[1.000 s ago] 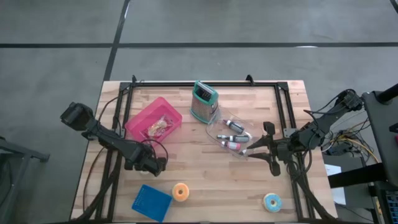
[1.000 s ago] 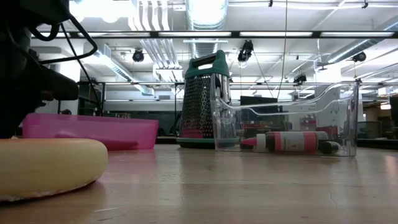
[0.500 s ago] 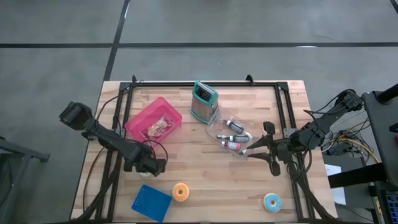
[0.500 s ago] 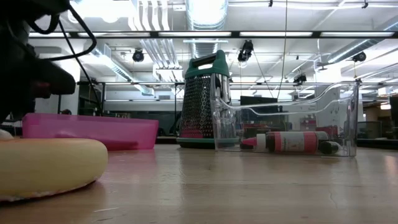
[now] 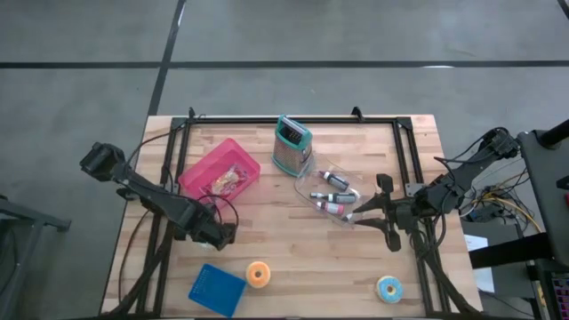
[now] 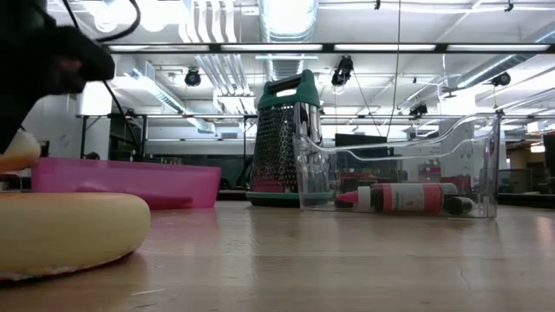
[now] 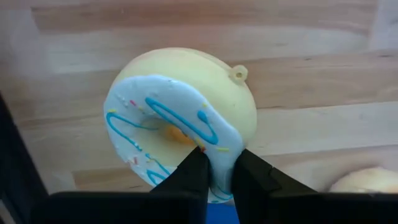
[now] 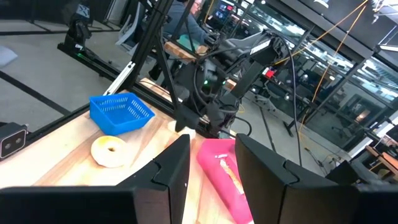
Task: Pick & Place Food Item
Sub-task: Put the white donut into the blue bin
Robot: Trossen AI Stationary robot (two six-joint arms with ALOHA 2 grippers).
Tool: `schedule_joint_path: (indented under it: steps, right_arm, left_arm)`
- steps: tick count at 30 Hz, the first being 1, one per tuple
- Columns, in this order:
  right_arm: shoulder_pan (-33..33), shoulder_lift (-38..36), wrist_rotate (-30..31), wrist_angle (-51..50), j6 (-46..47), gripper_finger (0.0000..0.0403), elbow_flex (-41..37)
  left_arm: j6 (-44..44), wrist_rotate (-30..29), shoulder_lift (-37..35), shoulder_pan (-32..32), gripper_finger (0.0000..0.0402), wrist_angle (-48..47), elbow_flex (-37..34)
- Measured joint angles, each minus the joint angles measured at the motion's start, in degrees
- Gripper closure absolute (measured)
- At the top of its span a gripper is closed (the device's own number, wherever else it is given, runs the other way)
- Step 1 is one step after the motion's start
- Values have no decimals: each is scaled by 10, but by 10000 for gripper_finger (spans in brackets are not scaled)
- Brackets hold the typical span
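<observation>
My left gripper (image 5: 213, 236) is shut on a cream doughnut with blue icing (image 7: 180, 121), held above the wooden table near its left front. In the high view the gripper hides the doughnut; in the low view a bit of it (image 6: 17, 149) shows under the dark arm. An orange-yellow doughnut (image 5: 259, 274) lies flat on the table beside a blue basket (image 5: 217, 289). A pink container (image 5: 220, 178) with food in it stands just beyond my left gripper. My right gripper (image 5: 373, 213) is open and empty at the table's right, next to a clear bin (image 5: 331, 196). My left gripper pinches the doughnut's ring (image 7: 217, 168) between its two fingers, one finger (image 7: 189, 177) in the hole and the other on the outer side. The fingers point down at the table. The doughnut hangs tilted in the hold, clear of the wood.
A green-topped grater (image 5: 292, 145) stands at the far middle. The clear bin holds a few tubes. Another blue-iced doughnut (image 5: 388, 287) lies at the right front. Black frame rails run along the table's left, far and right sides.
My left gripper has gone up and a little toward the table's far left with the blue-iced doughnut, which now hangs higher above the wood. My right arm has kept still.
</observation>
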Motion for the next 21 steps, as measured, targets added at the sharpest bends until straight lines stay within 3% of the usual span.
schedule_joint_path:
  steps: [9, 18, 21]
  right_arm:
    - [0, 0, 0, 0, 0, 280, 0]
    - [0, 0, 0, 0, 0, 280, 0]
    - [0, 0, 0, 0, 0, 280, 0]
  left_arm:
    - [119, -35, -3, -1, 342, -8, 77]
    - [208, -66, -3, -19, 342, 76, 114]
    - [278, -69, -2, -24, 342, 100, 114]
